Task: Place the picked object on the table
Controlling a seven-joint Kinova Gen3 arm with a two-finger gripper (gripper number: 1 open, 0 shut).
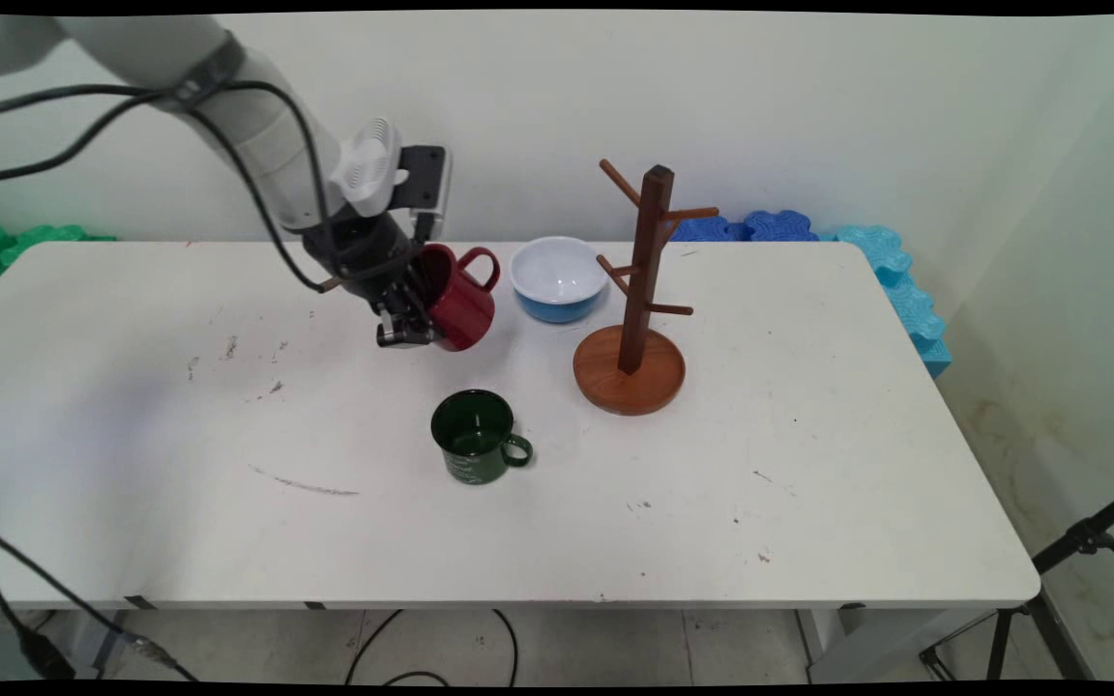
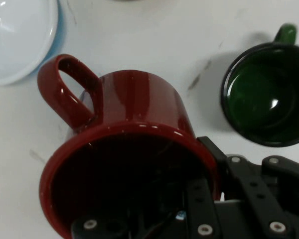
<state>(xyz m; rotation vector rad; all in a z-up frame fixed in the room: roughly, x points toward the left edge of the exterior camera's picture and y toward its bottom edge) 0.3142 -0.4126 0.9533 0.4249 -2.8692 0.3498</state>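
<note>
Green mug [image 1: 476, 437] near front, hand [image 1: 409, 324] gripping tilted red mug [image 1: 460, 300] rim

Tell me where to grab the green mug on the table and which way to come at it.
Grip the green mug by its rim wall, coming straight down from above. It stands upright with its mouth open to the top, so one finger can go inside and one outside. Pick the rim opposite its handle, which juts toward the picture's right, on the wooden mug tree's side.

Green mug [image 1: 476, 437], blue bowl [image 1: 558, 278], wooden mug tree [image 1: 636, 300] on white table [image 1: 808, 503].
</note>
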